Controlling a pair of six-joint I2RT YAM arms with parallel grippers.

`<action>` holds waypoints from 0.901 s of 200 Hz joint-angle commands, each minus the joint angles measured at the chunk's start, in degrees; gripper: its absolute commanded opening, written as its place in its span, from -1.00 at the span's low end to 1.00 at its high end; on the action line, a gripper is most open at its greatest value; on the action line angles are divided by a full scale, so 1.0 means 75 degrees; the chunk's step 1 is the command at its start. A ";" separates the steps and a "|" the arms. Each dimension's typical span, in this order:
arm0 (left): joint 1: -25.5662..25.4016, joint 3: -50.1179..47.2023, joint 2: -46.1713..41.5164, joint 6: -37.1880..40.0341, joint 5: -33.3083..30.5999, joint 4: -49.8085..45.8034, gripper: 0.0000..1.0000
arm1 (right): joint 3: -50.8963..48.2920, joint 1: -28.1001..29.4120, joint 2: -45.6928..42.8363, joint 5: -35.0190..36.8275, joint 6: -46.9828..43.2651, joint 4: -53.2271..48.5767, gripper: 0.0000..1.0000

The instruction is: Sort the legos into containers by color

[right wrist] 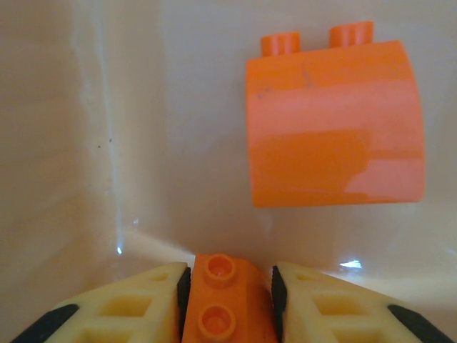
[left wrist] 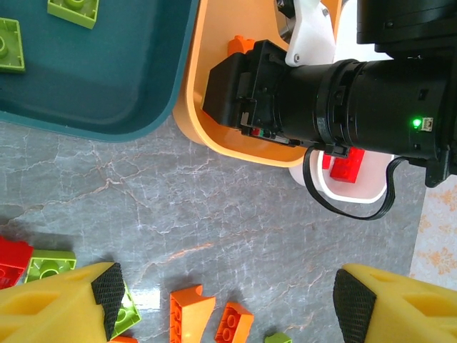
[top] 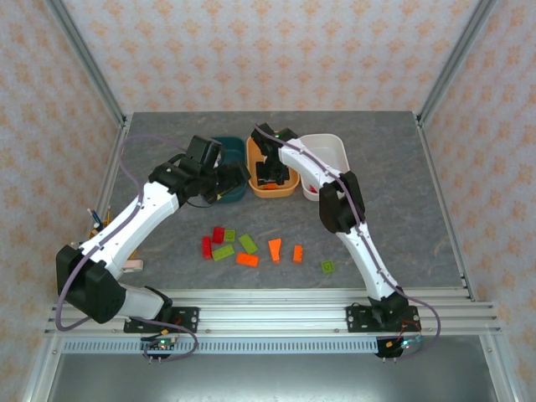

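Directly over the floor of the orange tub (top: 272, 195), the right end effector (right wrist: 230, 286) pinches a small orange brick (right wrist: 218, 307), its long axis running along the fingers. A curved orange brick (right wrist: 334, 125) lies just ahead. The left end effector (left wrist: 230, 296) hangs open beside the teal tub (top: 233, 146), nearer the loose legos (top: 251, 247) on the grey bench (top: 402, 209).

Bright, even light comes from overhead, so the arms (top: 142, 209) lay only faint, soft shadows on the worktop (top: 394, 167). The top view is slightly soft throughout. Close up, the left fingers (left wrist: 57, 304) go soft at the bottom edge, and the grey surface shows a pale sheen. Inside the tub (right wrist: 71, 143) everything is warm and hazy, with small white glints low on its wall. The big brick (right wrist: 334, 128) has soft edges and a glossy patch, and the small brick (right wrist: 225, 300) looks slightly blurred.
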 commanded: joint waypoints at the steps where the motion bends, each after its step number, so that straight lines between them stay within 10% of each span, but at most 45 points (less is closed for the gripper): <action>1: 0.0078 -0.0165 0.0009 0.0150 0.0079 0.0035 0.60 | 0.0212 -0.0007 0.0152 -0.0157 0.0046 -0.0076 -0.13; 107: 0.0076 -0.0590 -0.0804 0.0177 0.0097 -0.0357 0.60 | -0.0089 -0.0007 -0.2049 0.1071 0.0078 -0.0073 0.09; 180: -0.0222 -0.1014 -0.1692 0.0371 0.0334 -0.1090 0.61 | -0.4203 0.0115 -0.5935 0.1324 0.0426 0.0497 0.10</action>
